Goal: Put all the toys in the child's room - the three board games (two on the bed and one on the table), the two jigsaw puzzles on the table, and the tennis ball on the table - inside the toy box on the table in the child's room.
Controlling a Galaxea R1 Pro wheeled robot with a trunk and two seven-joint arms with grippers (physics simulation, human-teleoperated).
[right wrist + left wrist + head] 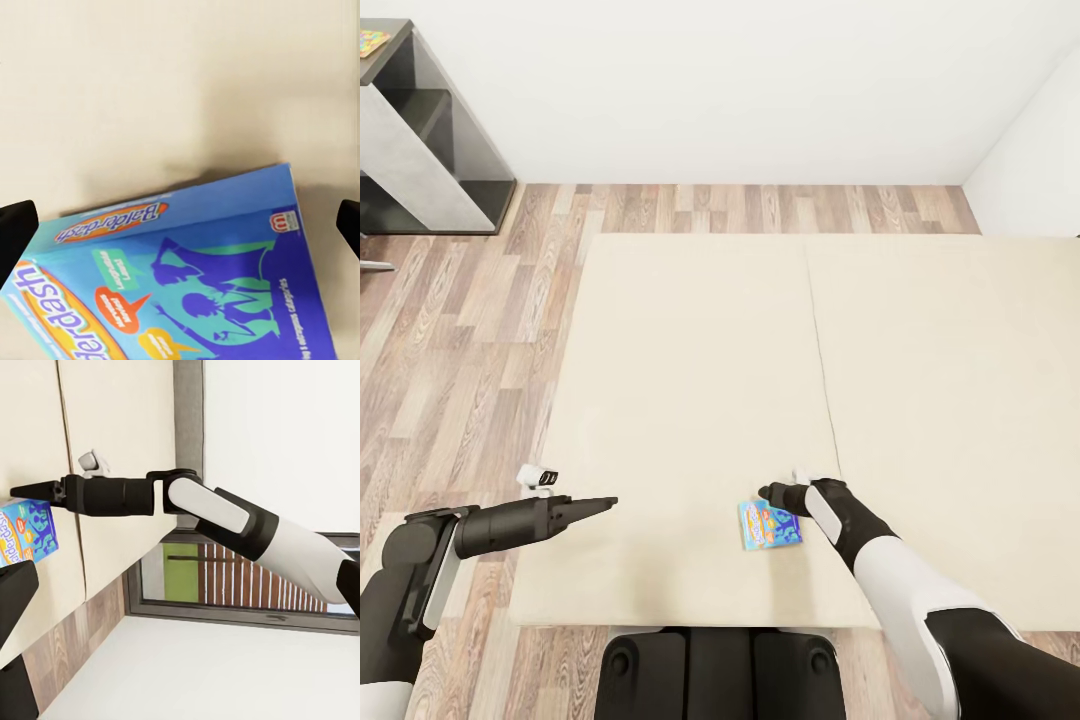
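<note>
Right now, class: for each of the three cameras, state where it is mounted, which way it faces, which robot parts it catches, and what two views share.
Head view: on the robot's head, looking forward and down over the bed; both arms, left gripper, right gripper.
Left wrist view: on the left arm, facing across the bed toward the right arm and a window.
Right wrist view: on the right arm, looking down at the blue board game; dark fingertips.
Shared: all three views show the blue board game.

Wood-plank floor (460,330), white wall (740,90), dark-framed window (225,585).
</note>
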